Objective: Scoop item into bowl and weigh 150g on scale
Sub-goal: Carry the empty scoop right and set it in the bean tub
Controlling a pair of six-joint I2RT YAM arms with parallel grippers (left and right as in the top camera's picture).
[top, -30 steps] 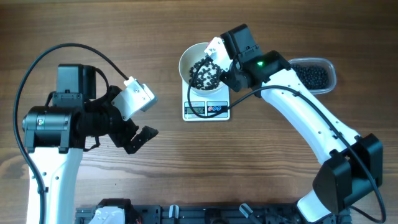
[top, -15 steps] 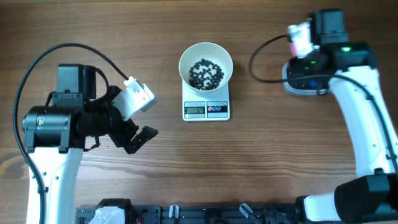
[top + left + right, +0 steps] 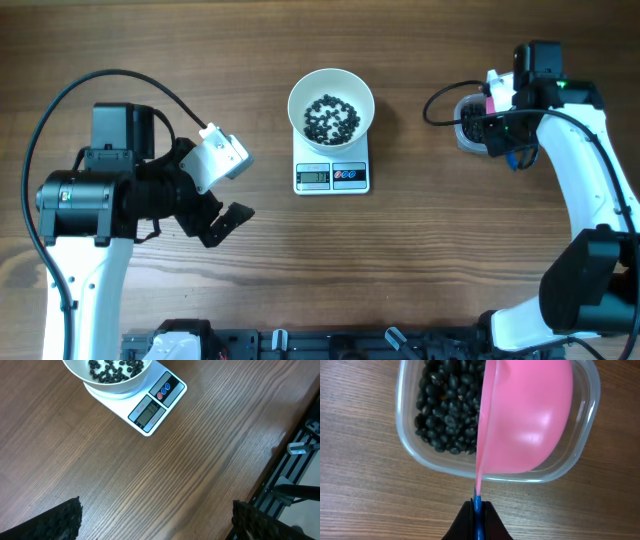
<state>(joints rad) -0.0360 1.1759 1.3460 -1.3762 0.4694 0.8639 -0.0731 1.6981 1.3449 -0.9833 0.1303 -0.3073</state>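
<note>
Overhead: tiny black beans lie in the round white glossy bowl atop the white rectangular scale, upper centre. Left wrist: left gripper has jaws spread, empty. Right wrist: right gripper clenches a pink plastic scoop over a clear bean-filled tub.

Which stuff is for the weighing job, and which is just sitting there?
For the job: beans, white bowl, scale, clear tub, pink scoop pinched in the right gripper.
Just sitting there: open left gripper, black rack.
</note>
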